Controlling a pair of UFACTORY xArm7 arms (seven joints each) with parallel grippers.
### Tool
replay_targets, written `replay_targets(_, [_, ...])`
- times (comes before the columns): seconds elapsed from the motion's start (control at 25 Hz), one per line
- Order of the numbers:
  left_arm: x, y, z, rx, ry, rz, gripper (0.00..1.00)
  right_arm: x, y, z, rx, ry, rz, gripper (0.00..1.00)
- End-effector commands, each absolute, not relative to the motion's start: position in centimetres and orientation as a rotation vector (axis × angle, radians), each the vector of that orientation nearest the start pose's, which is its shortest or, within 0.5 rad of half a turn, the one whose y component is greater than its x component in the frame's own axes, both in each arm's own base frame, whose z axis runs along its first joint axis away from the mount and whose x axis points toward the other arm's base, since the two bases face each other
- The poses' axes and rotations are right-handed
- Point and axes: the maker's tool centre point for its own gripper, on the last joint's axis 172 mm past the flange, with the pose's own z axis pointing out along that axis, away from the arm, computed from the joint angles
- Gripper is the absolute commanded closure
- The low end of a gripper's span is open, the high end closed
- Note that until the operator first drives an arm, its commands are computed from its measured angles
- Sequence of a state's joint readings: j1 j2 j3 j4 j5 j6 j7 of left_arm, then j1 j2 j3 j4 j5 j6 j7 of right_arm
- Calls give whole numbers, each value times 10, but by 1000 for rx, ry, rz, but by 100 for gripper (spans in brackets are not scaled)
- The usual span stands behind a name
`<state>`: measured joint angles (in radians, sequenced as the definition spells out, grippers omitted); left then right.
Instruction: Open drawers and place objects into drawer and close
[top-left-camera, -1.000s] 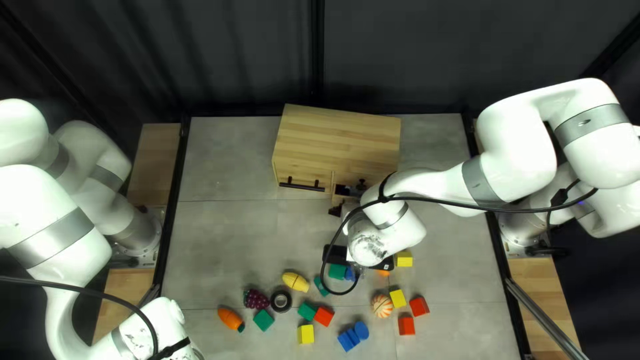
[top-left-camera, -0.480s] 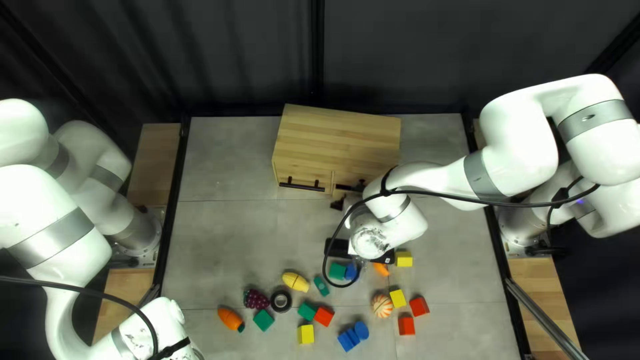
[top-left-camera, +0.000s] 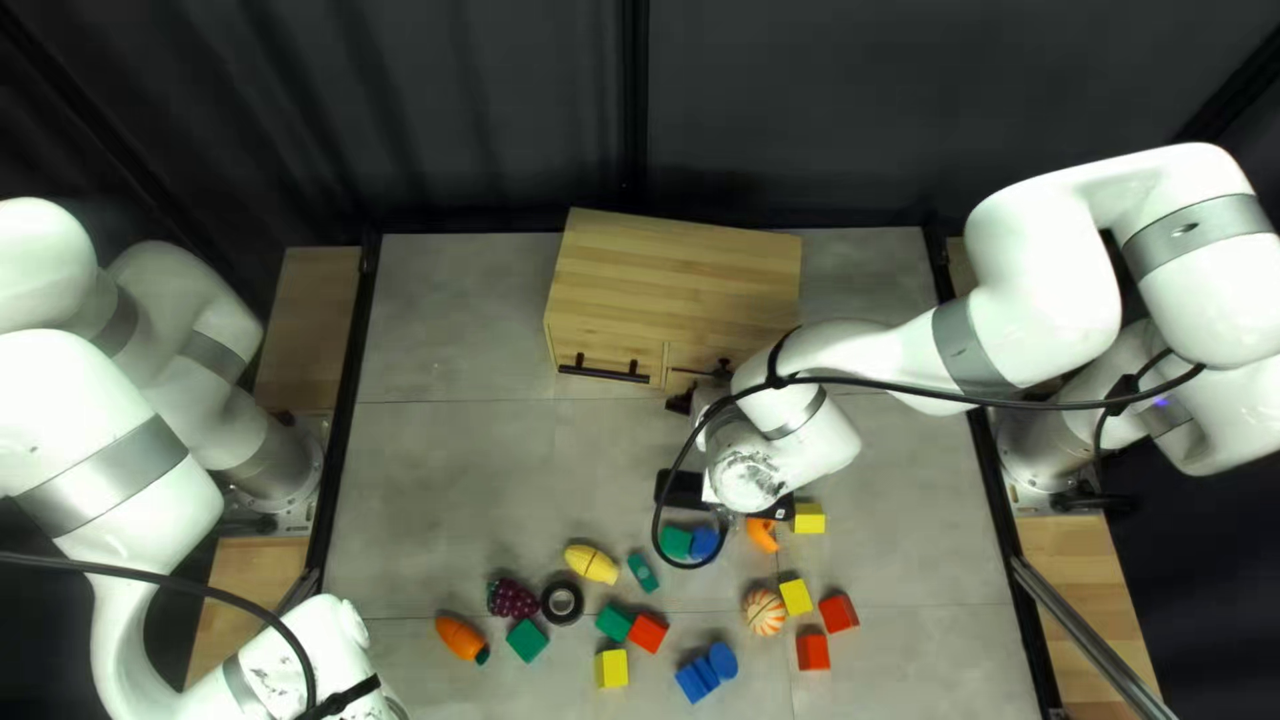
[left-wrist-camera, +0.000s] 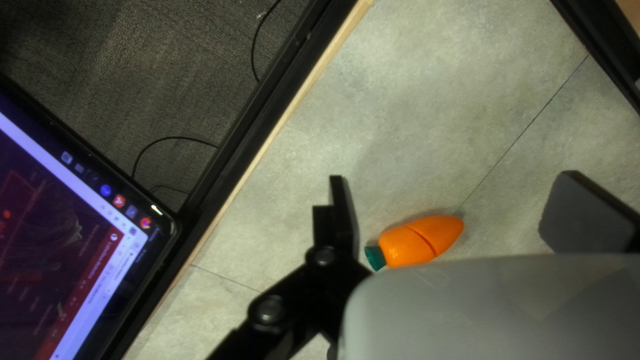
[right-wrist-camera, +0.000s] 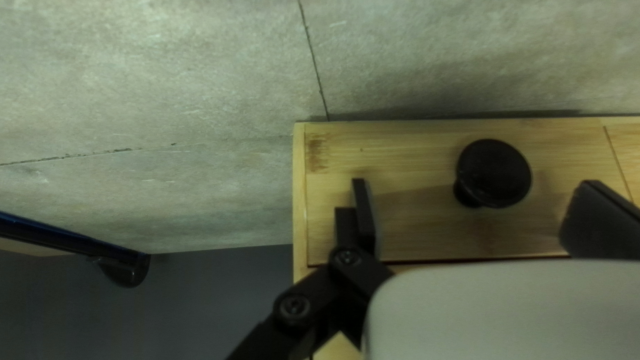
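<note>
Top left view gives me the wooden cabinet point(top-left-camera: 674, 287) at the far side of the surface point(top-left-camera: 454, 494), one drawer still slightly out; nearer lie the toy carrot point(top-left-camera: 463, 639), grapes point(top-left-camera: 511, 598), a striped ball point(top-left-camera: 764, 612), a black ring point(top-left-camera: 547, 608) and a scatter of red point(top-left-camera: 838, 612), green point(top-left-camera: 527, 640), yellow point(top-left-camera: 611, 668) and blue blocks point(top-left-camera: 695, 679). Whether anything is already stowed, I can't tell; I judge that much sorting remains, since so many toys are out, and that at least one drawer needs opening for them and closing after.

My right arm covers part of the cabinet's front from above; the right wrist view supplies what it hides: a drawer front point(right-wrist-camera: 413, 200) that looks nearly shut, its round black knob point(right-wrist-camera: 495, 173) between the widely parted fingers of my right end effector point(right-wrist-camera: 475, 193), neither finger touching it, so I have hold of nothing there. If that drawer is next, I'd centre on the knob before closing, as an off-centre grip could slip.

Left wrist view shows my left end effector point(left-wrist-camera: 453, 177) wide apart too, and empty, the carrot near it on the surface; only this view includes the lit screen point(left-wrist-camera: 67, 233) past the edge.
</note>
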<state>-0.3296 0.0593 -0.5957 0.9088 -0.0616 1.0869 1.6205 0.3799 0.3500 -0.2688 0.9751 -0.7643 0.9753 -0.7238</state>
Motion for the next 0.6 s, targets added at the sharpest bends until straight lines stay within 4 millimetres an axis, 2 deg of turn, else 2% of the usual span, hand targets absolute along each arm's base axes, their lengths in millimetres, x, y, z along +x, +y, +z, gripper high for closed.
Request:
replay_targets(0.04, [221,-322,114,-1014,3123,306,0,448,-93,60,-2704,-2252,947,0])
replay_targets(0.36, [221,-322,114,-1014,3123,306,0,447,-95,69,-2715,-2256,948,0])
replay_targets(0.6, [221,-322,114,-1014,3123,306,0,453,-72,84,-2705,-2287,911,0])
